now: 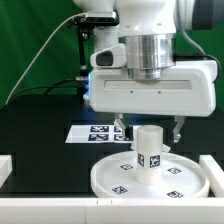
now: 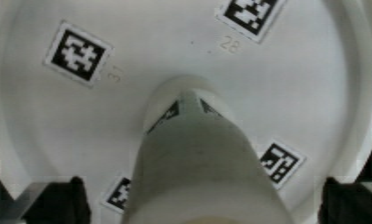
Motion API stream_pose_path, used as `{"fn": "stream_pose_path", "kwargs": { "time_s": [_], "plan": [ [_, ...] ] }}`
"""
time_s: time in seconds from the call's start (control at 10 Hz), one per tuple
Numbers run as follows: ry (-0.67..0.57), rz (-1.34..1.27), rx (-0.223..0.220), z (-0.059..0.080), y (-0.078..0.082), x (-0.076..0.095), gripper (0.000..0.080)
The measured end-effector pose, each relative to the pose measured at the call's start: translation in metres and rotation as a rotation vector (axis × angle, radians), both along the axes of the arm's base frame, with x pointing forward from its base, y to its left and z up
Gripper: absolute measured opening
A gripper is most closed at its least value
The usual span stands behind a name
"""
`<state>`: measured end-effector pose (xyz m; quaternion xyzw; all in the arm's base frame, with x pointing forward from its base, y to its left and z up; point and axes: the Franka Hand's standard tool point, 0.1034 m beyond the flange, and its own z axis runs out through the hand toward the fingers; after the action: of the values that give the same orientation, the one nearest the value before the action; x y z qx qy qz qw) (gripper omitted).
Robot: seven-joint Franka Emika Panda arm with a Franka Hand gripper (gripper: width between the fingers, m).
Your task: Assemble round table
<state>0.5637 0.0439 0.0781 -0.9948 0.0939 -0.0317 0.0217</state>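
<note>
The white round disc [image 1: 112,182] lies flat at the front of the black table, with several square tags on its face. The short cylindrical post [image 1: 150,146] stands upright at its centre. My gripper [image 1: 149,128] hangs just above the post, open, with one finger on each side of the post's top. In the wrist view the post [image 2: 201,140] rises between the dark fingertips [image 2: 58,200], with a gap on both sides, above the disc [image 2: 147,60]. The cross-shaped piece is out of view.
The marker board [image 1: 92,132] lies on the table behind the disc. White rails stand at the exterior view's left edge [image 1: 5,172] and right edge [image 1: 216,168]. A green backdrop hangs behind.
</note>
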Motion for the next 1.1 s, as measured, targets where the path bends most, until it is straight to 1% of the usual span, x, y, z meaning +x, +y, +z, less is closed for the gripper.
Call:
{"fn": "stream_pose_path", "kwargs": {
  "time_s": [0.1,0.5,0.7,0.8,1.0,1.1],
  "plan": [
    [0.012,0.233,-0.015,-0.0024,0.0012,-0.0008,0.0649],
    [0.004,0.483,-0.048,-0.0032,-0.0053,-0.0001,0.0649],
    [-0.012,0.656,-0.084,-0.0034,-0.0066,0.0014,0.0649],
    [-0.012,0.615,-0.081,-0.0034,-0.0070,0.0015,0.0649],
    [-0.011,0.572,-0.078,-0.0034,-0.0074,0.0015,0.0405],
    [-0.010,0.493,-0.073,-0.0035,-0.0075,0.0015,0.0405]
  ]
}}
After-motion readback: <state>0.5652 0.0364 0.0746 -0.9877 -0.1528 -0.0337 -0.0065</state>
